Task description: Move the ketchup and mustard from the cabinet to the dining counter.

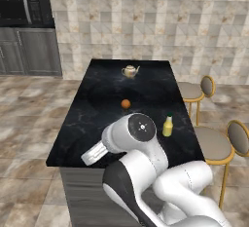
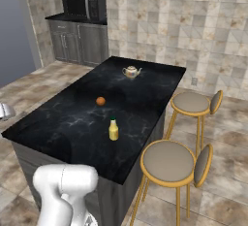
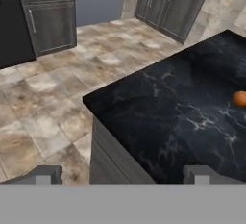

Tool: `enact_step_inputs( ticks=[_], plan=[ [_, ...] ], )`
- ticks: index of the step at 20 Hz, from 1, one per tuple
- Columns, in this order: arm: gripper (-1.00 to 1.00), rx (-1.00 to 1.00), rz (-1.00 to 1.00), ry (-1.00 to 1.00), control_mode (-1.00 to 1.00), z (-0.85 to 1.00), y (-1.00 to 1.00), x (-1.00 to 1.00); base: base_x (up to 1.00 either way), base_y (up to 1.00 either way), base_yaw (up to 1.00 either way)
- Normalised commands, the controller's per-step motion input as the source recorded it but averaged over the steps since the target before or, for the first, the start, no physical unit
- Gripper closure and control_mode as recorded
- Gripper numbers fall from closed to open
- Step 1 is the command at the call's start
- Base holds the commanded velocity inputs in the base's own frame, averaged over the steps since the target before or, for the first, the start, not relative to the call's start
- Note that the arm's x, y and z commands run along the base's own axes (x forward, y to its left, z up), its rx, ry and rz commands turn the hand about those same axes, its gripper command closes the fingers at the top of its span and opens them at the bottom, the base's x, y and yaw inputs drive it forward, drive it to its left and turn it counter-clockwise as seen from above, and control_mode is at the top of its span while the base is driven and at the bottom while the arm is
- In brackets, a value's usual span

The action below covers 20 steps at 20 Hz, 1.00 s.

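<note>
Wide, empty claw (image 3: 122, 175) over the dining counter (image 3: 158, 117) corner, mustard (image 1: 168, 125) upright well apart.

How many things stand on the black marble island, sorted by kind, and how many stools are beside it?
Yellow squeeze bottle (mustard): 1
Teapot: 1
Orange ball: 1
Stools: 2
Total: 5

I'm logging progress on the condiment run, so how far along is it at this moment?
Roughly halfway, it seems. The mustard stands upright on the dining counter, near the orange ball and apart from the teapot, so that part looks done. The gripper is open and holds nothing, pointing over the counter's corner. The ketchup is not on the counter, so fetching it from the cabinet is left.
</note>
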Motion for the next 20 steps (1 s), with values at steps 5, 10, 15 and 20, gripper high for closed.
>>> enact_step_inputs(
  ticks=[5,10,15,20],
  plan=[
    [-1.0,0.0,0.0,0.0,1.0,0.0,0.0,0.0,-0.51,0.8,0.01],
    [-1.0,0.0,0.0,0.0,1.0,0.0,0.0,0.0,-0.12,1.0,0.0],
    [-1.0,0.0,0.0,0.0,1.0,0.0,0.0,0.0,0.14,1.0,0.0],
    [-1.0,0.0,0.0,0.0,1.0,0.0,0.0,0.0,0.34,1.0,0.0]
  ],
)
